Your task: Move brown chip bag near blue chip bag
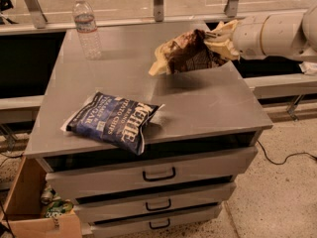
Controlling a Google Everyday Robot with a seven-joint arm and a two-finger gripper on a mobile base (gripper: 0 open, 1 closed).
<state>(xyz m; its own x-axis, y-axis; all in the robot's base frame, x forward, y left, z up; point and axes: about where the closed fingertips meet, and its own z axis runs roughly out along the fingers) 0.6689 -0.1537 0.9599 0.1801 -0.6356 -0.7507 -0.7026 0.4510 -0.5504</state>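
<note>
The brown chip bag [190,52] has a dark brown middle and cream ends, and hangs in the air above the right rear part of the grey cabinet top [208,103]. My gripper [224,39] comes in from the right on a white arm and is shut on the bag's right cream end, which hides its fingertips. The blue chip bag [115,121], navy with white "Kettle" lettering, lies flat near the front left edge of the cabinet top, well apart from the brown bag.
A clear plastic water bottle [86,28] stands upright at the back left of the top. Drawers [158,174] are below the front edge. A cardboard box [34,207] with items sits on the floor at lower left. A railing runs behind.
</note>
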